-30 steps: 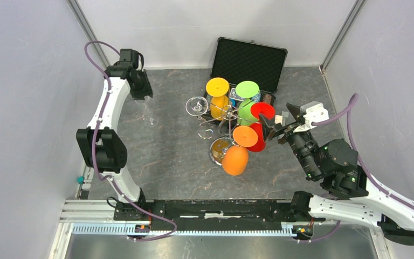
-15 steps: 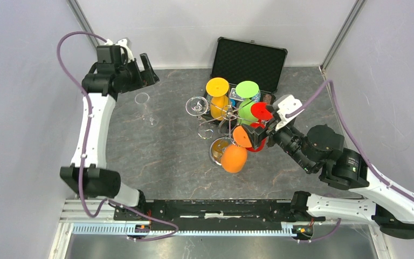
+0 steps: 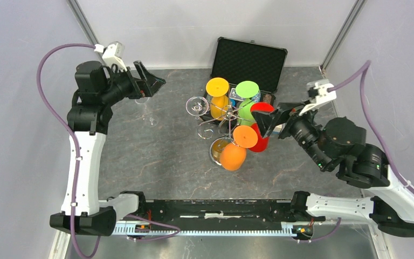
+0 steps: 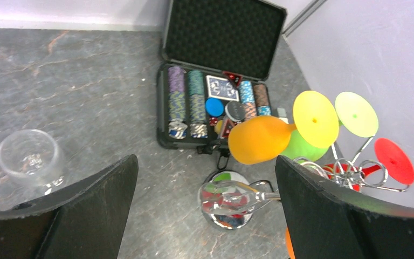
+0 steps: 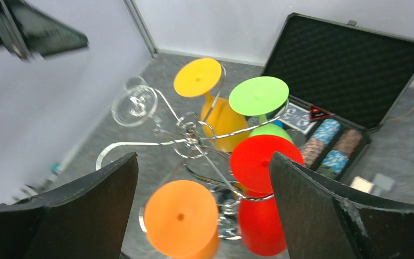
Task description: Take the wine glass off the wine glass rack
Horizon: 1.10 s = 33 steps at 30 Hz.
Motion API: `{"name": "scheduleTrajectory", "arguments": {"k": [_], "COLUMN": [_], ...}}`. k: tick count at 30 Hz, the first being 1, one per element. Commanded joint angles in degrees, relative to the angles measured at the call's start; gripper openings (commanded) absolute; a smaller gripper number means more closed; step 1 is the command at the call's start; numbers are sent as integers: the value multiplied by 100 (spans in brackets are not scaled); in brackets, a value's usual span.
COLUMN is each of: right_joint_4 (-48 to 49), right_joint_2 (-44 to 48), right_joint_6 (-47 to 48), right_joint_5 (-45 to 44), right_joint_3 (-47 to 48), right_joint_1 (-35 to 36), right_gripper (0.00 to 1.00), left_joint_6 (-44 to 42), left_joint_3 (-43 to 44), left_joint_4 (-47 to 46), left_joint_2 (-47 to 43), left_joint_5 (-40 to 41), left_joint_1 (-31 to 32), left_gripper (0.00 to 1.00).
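The chrome wine glass rack (image 3: 223, 123) stands mid-table with several glasses hanging bowl-down: yellow (image 3: 217, 87), green (image 3: 247, 89), red (image 3: 262, 111), orange (image 3: 245, 136) and a clear one (image 3: 197, 105). My right gripper (image 3: 274, 117) is open just right of the red and orange glasses; its wrist view shows the orange foot (image 5: 180, 217) and red foot (image 5: 261, 162) between the fingers of the gripper (image 5: 202, 216). My left gripper (image 3: 150, 86) is open and empty at the far left. Its wrist view (image 4: 206, 162) looks at the hanging clear glass (image 4: 237, 197).
A second clear glass (image 4: 29, 159) stands upright on the table below my left gripper, its foot (image 3: 151, 121) showing in the top view. An open black case (image 3: 248, 56) with poker chips (image 4: 186, 102) lies behind the rack. Grey walls close both sides.
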<state>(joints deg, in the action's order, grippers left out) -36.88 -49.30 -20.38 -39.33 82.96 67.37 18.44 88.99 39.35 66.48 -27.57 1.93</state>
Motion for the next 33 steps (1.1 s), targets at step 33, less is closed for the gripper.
{"name": "scheduleTrajectory", "arguments": {"k": [33], "right_joint_4": [924], "right_joint_2": [-376], "right_joint_6": [-1438], "right_joint_5": [5416], "right_joint_3": [-1390], "right_joint_1": [-5160], "right_gripper": [92], "left_joint_6": [264], "left_joint_3": [-1185], "left_joint_4": [-552], "left_joint_2": [-601], "left_joint_5": [-475], "left_joint_1": [-9], "left_gripper": [100]}}
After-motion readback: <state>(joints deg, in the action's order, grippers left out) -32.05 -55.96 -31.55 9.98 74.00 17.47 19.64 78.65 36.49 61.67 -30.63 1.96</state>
